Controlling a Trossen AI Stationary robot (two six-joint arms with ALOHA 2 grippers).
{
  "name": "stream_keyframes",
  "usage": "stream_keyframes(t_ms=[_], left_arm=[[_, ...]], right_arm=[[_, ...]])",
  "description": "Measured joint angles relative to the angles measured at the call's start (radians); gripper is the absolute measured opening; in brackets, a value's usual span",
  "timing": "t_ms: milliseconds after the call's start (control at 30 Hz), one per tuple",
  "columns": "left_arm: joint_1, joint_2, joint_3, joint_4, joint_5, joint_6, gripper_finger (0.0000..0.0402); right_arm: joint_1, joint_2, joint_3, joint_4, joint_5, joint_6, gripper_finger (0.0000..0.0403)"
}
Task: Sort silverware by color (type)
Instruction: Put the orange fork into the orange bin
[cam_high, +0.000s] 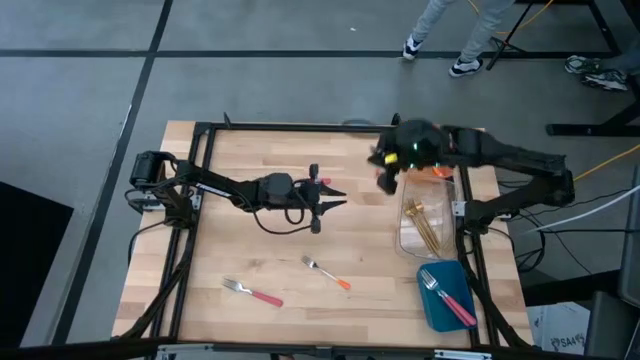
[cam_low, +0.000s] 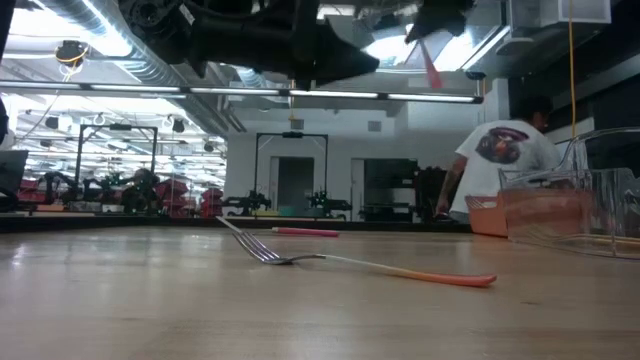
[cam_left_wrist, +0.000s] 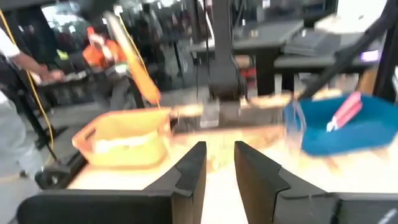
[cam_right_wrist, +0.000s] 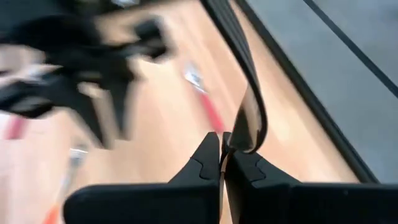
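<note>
From above I see the left gripper (cam_high: 335, 197) hanging over the middle of the wooden counter (cam_high: 240, 160), its jaws parted with nothing between them (the left wrist view shows an open gap and only counter beyond). The right gripper (cam_high: 385, 172) sits over the far right part of the counter, just beside the orange bin (cam_high: 441, 172); its jaws are clenched tight, and in its wrist view a knife (cam_right_wrist: 250, 118) stands pinched at their tip, blade up. Two pieces lie loose on the near half of the counter: a fork with a pink-red handle (cam_high: 252, 293) toward the left, and a fork with an orange handle (cam_high: 327, 273) just right of it, tines pointing away from the front edge. Along the right edge, the clear bin (cam_high: 408, 238) holds a few thin gold utensils (cam_high: 424, 224), and the blue bin (cam_high: 436, 312) at the near corner holds a pink-handled fork (cam_high: 448, 297). Beyond the counter, a person's legs (cam_high: 450, 35) show on the floor
</note>
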Motion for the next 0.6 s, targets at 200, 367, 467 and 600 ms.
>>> stream_keyframes(t_ms=[200,367,467,600], left_arm=[[0.000,0.000,0.000,-0.091,0.000,-0.001,0.0077],[0.000,0.000,0.000,-0.095,0.000,-0.001,0.0077],[0.000,0.000,0.000,-0.095,0.000,-0.001,0.0077],[0.000,0.000,0.000,-0.095,0.000,-0.002,0.0077]], right_arm=[[-0.226,0.001,0.005,-0.190,0.000,-0.011,0.0000],[-0.416,0.007,0.005,-0.256,-0.001,-0.063,0.0000],[-0.512,0.010,0.005,-0.259,-0.023,-0.088,0.0000],[-0.621,0.016,0.005,-0.262,-0.035,-0.132,0.0000]])
